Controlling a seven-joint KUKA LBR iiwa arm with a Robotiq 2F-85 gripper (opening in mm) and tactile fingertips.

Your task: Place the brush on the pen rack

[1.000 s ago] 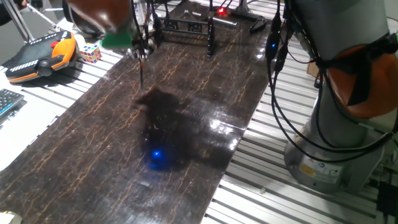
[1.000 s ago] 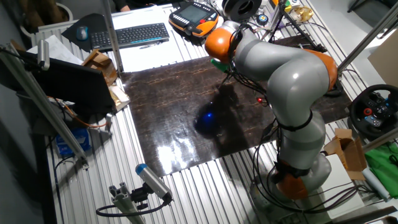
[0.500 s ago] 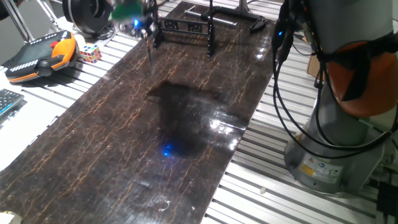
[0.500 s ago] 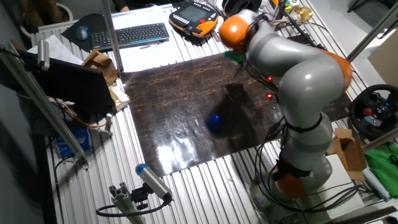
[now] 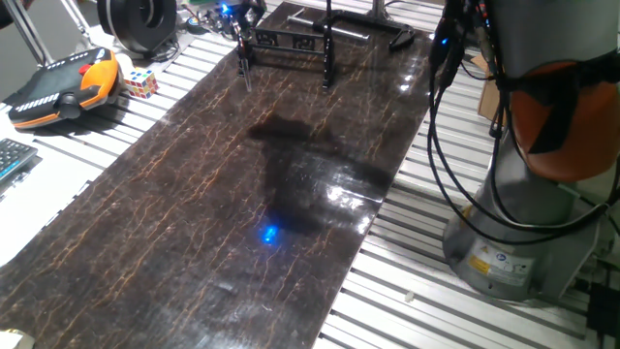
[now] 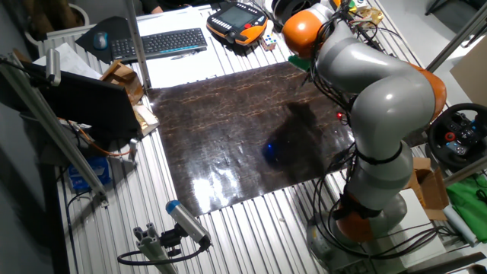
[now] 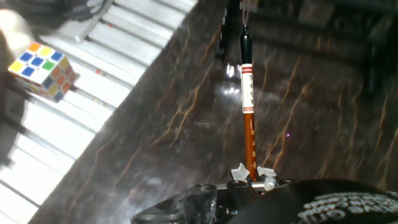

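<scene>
My gripper (image 7: 252, 175) is shut on the upper end of the brush (image 7: 247, 106), which has an orange shaft, a white band and a dark tip. The brush hangs down over the dark table top. In one fixed view the gripper (image 5: 235, 21) is at the far end of the table, and the brush (image 5: 243, 70) shows as a thin line beside the left end of the pen rack (image 5: 291, 42). The rack is a low black frame with two upright posts and a marked bar. In the other fixed view the arm (image 6: 358, 76) hides the gripper, brush and rack.
A Rubik's cube (image 7: 42, 67) lies on the slatted surface left of the table top; it also shows in both fixed views (image 5: 139, 82). An orange-black pendant (image 5: 63, 87) lies beside it. Cables (image 5: 436, 116) and the arm's base (image 5: 523, 223) stand on the right. A keyboard (image 6: 163, 42) is beyond the table.
My gripper has carried the brush higher and a little way over the far end of the table, up to the left end of the pen rack. The grip has not changed.
</scene>
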